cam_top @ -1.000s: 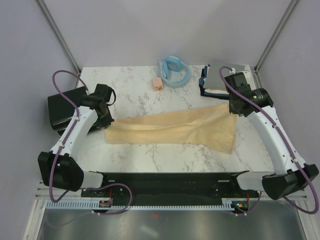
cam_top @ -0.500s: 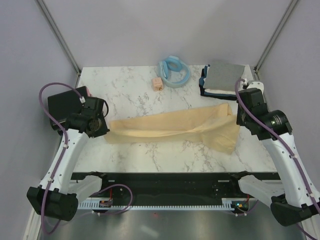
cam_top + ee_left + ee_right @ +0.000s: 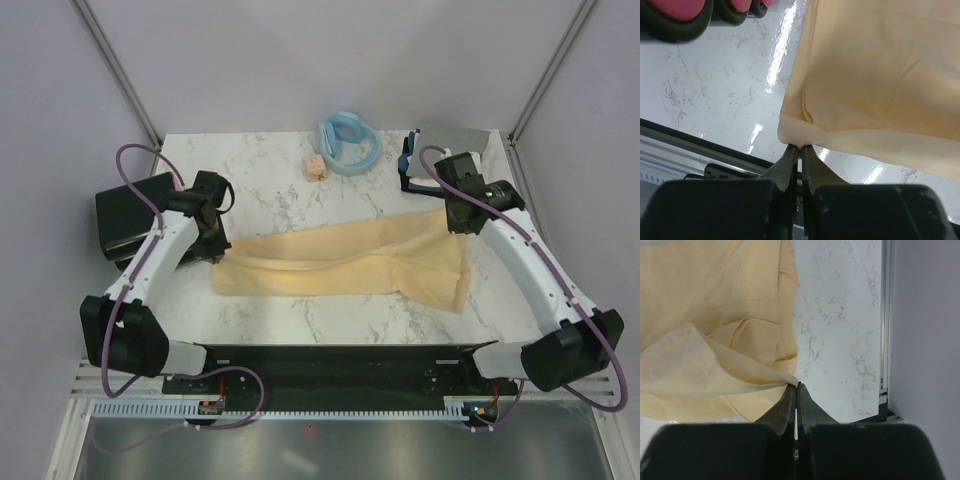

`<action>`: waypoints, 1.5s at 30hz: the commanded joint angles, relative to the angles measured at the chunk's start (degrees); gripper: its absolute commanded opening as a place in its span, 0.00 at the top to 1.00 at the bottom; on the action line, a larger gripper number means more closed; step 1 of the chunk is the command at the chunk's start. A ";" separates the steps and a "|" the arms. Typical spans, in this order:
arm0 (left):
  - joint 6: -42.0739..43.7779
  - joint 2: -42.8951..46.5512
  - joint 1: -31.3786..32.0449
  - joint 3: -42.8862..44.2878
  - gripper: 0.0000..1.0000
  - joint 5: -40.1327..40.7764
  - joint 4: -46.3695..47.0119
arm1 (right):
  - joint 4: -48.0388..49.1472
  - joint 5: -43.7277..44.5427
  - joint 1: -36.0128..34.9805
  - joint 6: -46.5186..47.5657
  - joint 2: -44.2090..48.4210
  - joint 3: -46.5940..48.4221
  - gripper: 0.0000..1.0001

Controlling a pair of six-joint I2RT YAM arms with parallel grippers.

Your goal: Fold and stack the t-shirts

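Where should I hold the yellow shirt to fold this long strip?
By its end corners, coming in from outside each end. The yellow shirt is a long band, partly lifted off the table. The left gripper pinches its left-end corner and the right gripper its far right corner, which likely suits.

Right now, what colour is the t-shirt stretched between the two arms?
The t-shirt is plain pale yellow-cream, clearest in the top external view.

Large t-shirt (image 3: 350, 262): across mid-desk (image 3: 270, 180), left to right.
Left end effector (image 3: 801, 147): at the shirt's left end.
Right end effector (image 3: 796, 386): at its right end.
Folded t-shirts (image 3: 462, 137): far right corner.
Ring-shaped thing (image 3: 348, 146): far centre.
Small block (image 3: 316, 167): just left of the ring, nearer.
Box (image 3: 125, 215): left edge.
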State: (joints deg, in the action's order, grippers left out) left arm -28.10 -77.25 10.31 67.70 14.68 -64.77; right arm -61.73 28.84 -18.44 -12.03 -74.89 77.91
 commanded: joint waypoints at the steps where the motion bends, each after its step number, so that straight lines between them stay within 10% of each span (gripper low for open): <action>1: -2.93 -7.63 -0.37 7.26 0.98 2.11 -3.16 | 2.06 2.10 1.03 1.57 -4.99 0.40 1.00; 17: -0.12 -28.65 -1.25 20.10 0.98 3.78 -8.79 | 6.71 6.93 4.11 1.57 -18.71 6.73 1.00; 45: 1.47 -39.11 -1.34 27.39 0.83 4.92 -11.07 | 9.18 9.39 4.29 0.87 -28.11 10.33 0.94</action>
State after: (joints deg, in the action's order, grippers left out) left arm -27.83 -115.83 9.34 92.53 17.54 -73.95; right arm -53.47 35.20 -14.39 -10.70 -102.52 85.45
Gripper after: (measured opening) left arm 0.158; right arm 0.036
